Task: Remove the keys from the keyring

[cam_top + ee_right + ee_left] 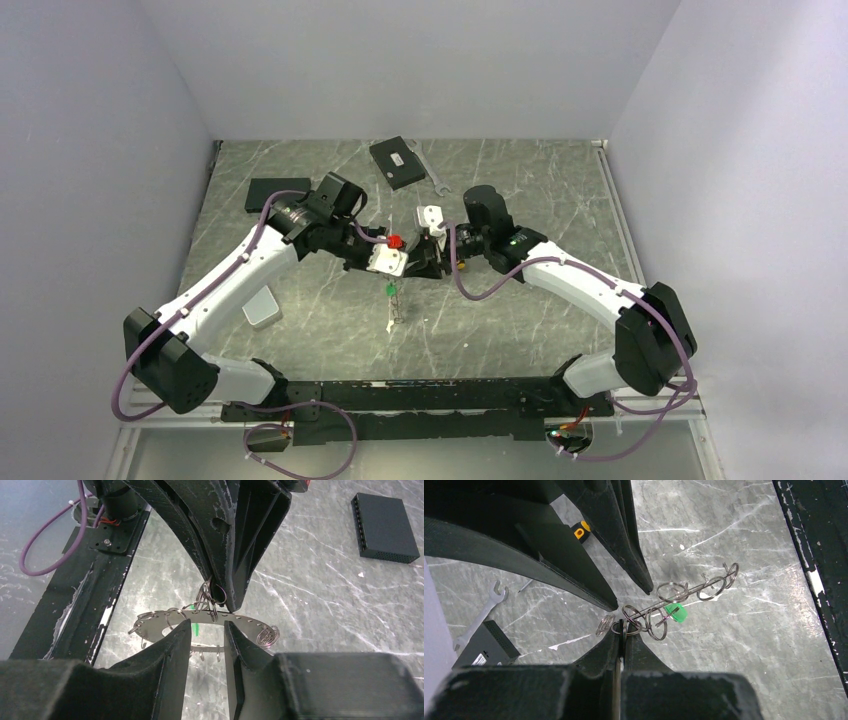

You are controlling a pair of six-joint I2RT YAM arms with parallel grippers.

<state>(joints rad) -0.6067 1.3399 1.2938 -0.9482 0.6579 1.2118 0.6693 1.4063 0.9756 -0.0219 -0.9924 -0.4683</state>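
Note:
The keyring (396, 308) hangs above the table between my two arms, with its green tag (390, 291). In the right wrist view it is a flat grey hoop (245, 620) with holes, and the keys (267, 635) are small grey wire pieces hanging from it. My left gripper (624, 629) is shut on one key at the hoop's rim, next to the tag (675, 613), and the hoop hangs from it. My right gripper (206, 626) is open, its fingers (182, 630) in front of the hoop band and not touching it. It meets the left gripper (398, 262) from the right (428, 255).
A black box (397, 163) and a silver wrench (432, 178) lie at the back of the table. A flat black item (275, 193) lies back left and a pale block (262, 308) near left. A yellow-and-black screwdriver handle (581, 530) shows behind the right fingers. The black base rail (420, 395) runs along the near edge.

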